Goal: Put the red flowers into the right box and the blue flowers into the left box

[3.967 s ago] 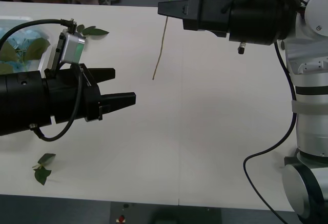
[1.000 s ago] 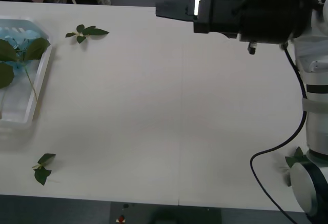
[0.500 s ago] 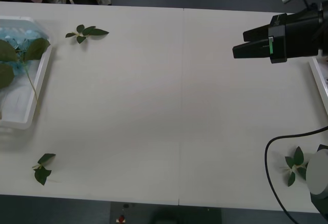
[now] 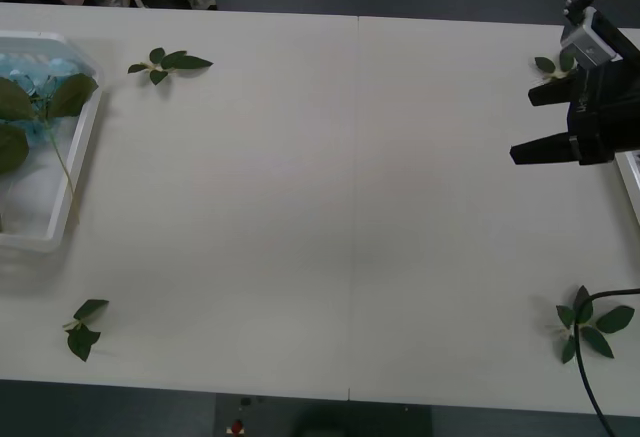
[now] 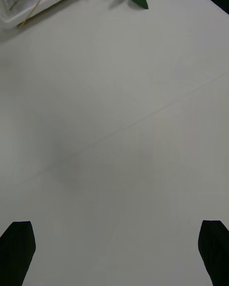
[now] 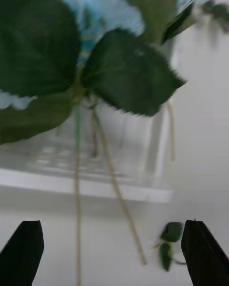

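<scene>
The blue flowers (image 4: 40, 72) lie in the left box (image 4: 62, 241) at the table's left edge, their big green leaves and a stem spread over them. My left gripper (image 6: 109, 225) hovers open just outside that box's slotted wall (image 6: 119, 171), facing the blue flowers (image 6: 105, 9) and their stems. At the right edge of the table my right gripper (image 4: 524, 127) is open and holds nothing, pointing left over bare tabletop (image 5: 114, 252). A thin pale rim of the right box (image 4: 628, 172) shows beside it. The red flowers are out of view.
Loose green leaf sprigs lie at the far left (image 4: 170, 60), near left (image 4: 83, 327), far right (image 4: 555, 64) and near right (image 4: 590, 322) of the white table. A black cable runs off the bottom right corner.
My right gripper has swung from the table's far middle to its right edge and lowered. The left arm and the hanging stem seen four seconds ago have left the front view.
</scene>
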Robot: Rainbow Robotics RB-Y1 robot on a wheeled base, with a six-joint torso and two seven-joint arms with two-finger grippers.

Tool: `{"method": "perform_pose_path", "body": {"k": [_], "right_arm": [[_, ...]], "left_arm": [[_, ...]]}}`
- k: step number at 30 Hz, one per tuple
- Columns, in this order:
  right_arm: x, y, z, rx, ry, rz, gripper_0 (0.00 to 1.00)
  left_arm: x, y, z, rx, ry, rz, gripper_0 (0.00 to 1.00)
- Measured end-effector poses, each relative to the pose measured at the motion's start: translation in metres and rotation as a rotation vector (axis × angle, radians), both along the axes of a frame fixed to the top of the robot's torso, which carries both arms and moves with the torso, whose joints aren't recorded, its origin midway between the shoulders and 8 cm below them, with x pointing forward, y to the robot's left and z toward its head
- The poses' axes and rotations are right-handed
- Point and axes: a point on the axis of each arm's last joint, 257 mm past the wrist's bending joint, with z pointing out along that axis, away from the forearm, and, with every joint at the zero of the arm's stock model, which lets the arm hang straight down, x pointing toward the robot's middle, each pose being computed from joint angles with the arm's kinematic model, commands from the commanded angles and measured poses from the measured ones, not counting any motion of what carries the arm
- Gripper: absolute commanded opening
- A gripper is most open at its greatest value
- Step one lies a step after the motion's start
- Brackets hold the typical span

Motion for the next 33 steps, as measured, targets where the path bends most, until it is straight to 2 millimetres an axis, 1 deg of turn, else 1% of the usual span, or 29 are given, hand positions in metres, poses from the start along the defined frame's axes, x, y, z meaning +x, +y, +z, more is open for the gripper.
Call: {"method": "perform_pose_path", "body": {"k": [2, 3, 4, 5, 7, 9, 10, 11, 13, 16, 18, 20, 22, 25, 29, 33], "right_arm": [[-0.002, -0.005, -0.003, -0.04, -0.042, 0.044, 1.0], [-0.005, -0.006, -0.004, -0.051, -0.062, 0.07, 1.0], [-0.007, -0.006, -0.005, -0.054, -0.074, 0.089, 1.0], [-0.009, -0.005, -0.004, -0.047, -0.081, 0.099, 1.0], [-0.011, -0.001, -0.003, -0.014, -0.092, 0.108, 1.0], [-0.015, 0.003, -0.002, 0.015, -0.095, 0.125, 1.0], [-0.018, 0.005, -0.002, 0.025, -0.093, 0.133, 1.0], [-0.02, 0.006, -0.002, 0.034, -0.092, 0.141, 1.0], [-0.023, 0.009, -0.001, 0.048, -0.093, 0.156, 1.0], [-0.027, 0.013, 0.003, 0.066, -0.099, 0.177, 1.0], [-0.029, 0.014, 0.005, 0.068, -0.104, 0.19, 1.0], [-0.03, 0.014, 0.004, 0.057, -0.103, 0.2, 1.0], [-0.031, 0.014, 0.003, 0.044, -0.104, 0.209, 1.0], [-0.031, 0.014, 0.003, 0.038, -0.107, 0.213, 1.0], [-0.031, 0.014, 0.003, 0.038, -0.107, 0.212, 1.0], [-0.031, 0.014, 0.003, 0.038, -0.107, 0.212, 1.0]], "left_arm": [[0.004, -0.021, 0.028, -0.109, -0.075, -0.039, 0.86], [0.004, -0.028, 0.042, -0.147, -0.108, -0.054, 0.87], [0.004, -0.032, 0.053, -0.165, -0.133, -0.066, 0.93], [0.005, -0.034, 0.063, -0.166, -0.153, -0.077, 0.99], [0.012, -0.045, 0.081, -0.134, -0.189, -0.11, 1.0], [0.028, -0.061, 0.097, -0.068, -0.234, -0.144, 1.0], [0.038, -0.071, 0.1, -0.03, -0.254, -0.162, 1.0], [0.048, -0.085, 0.102, 0.005, -0.272, -0.184, 1.0], [0.066, -0.114, 0.096, 0.039, -0.289, -0.233, 1.0], [0.093, -0.164, 0.08, 0.051, -0.318, -0.298, 1.0], [0.103, -0.199, 0.066, 0.057, -0.333, -0.343, 1.0], [0.106, -0.229, 0.052, 0.081, -0.346, -0.39, 1.0], [0.108, -0.255, 0.048, 0.129, -0.386, -0.43, 1.0], [0.107, -0.291, 0.053, 0.182, -0.46, -0.496, 1.0], [0.101, -0.345, 0.06, 0.168, -0.504, -0.6, 1.0], [0.087, -0.39, 0.063, 0.175, -0.517, -0.717, 1.0]]}}
